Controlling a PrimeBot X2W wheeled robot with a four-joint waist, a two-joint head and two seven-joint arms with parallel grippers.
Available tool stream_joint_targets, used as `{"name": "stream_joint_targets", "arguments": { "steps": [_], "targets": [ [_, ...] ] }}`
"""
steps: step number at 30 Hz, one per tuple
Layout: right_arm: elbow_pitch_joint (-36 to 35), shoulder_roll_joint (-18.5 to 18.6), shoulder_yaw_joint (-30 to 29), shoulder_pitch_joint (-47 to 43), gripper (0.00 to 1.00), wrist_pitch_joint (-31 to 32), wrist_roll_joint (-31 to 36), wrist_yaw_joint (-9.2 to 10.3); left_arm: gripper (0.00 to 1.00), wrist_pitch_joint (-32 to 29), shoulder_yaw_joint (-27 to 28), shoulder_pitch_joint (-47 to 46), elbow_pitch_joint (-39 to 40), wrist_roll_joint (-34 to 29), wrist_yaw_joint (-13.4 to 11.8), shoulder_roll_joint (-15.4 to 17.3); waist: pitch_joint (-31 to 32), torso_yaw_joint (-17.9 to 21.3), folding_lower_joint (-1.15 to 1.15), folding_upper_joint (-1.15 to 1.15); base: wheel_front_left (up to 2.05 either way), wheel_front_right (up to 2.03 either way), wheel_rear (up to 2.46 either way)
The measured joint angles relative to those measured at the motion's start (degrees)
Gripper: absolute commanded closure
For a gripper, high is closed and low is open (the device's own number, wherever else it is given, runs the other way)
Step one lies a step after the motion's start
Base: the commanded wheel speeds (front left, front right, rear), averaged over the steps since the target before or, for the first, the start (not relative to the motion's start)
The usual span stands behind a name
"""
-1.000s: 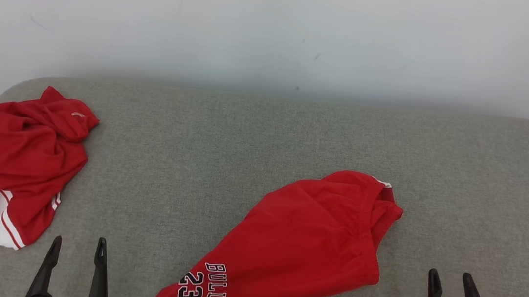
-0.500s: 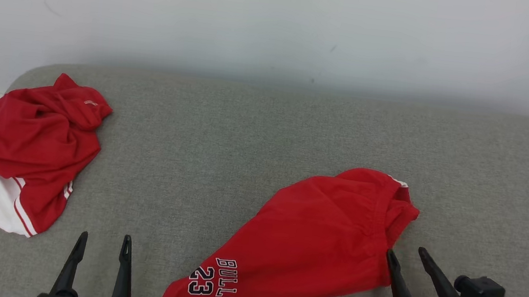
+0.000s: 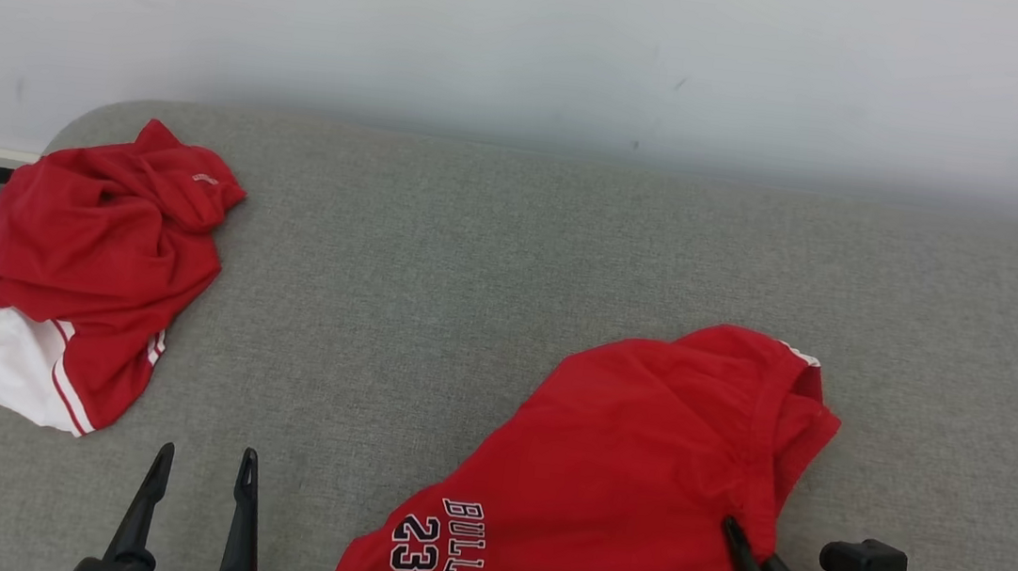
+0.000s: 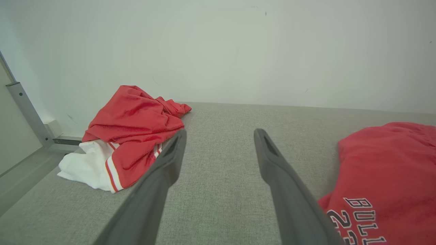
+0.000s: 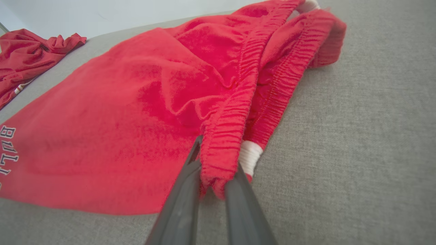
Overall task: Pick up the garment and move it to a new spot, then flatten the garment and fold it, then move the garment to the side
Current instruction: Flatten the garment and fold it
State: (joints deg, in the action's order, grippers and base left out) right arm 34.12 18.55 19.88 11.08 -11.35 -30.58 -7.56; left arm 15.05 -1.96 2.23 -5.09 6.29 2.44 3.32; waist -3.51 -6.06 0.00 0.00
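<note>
With right pincer (image 3: 745,540) pinching the waistband (image 5: 235,112) at five o'clock of the shorts (image 3: 634,450), left pincer (image 3: 206,452) spread idle, lift slowly, keeping both layers caught.

Soft, even, bright light; sharp focus

The head camera looks down over the grey surface (image 3: 474,254), both wrist cameras skim low along it (the right one nearest), all sharing the red Bulls shorts (image 3: 634,450).
</note>
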Motion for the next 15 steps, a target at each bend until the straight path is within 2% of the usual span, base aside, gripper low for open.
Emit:
{"name": "stream_joint_targets", "arguments": {
  "steps": [7,15],
  "targets": [
    [-3.55,2.67,3.77,-2.93,1.0,-2.63,-1.18,0.0,0.0,0.0,0.1,0.15,-0.57,-0.01,0.07,-0.14,0.98,1.7,0.0,0.0,0.0,0.0,0.0],
    [-16.66,4.76,2.59,-12.99,1.0,-2.16,-1.54,0.0,0.0,0.0,0.0,0.3,-1.02,0.2,0.52,-0.25,1.5,4.22,0.0,0.0,0.0,0.0,0.0]
  ]
}}
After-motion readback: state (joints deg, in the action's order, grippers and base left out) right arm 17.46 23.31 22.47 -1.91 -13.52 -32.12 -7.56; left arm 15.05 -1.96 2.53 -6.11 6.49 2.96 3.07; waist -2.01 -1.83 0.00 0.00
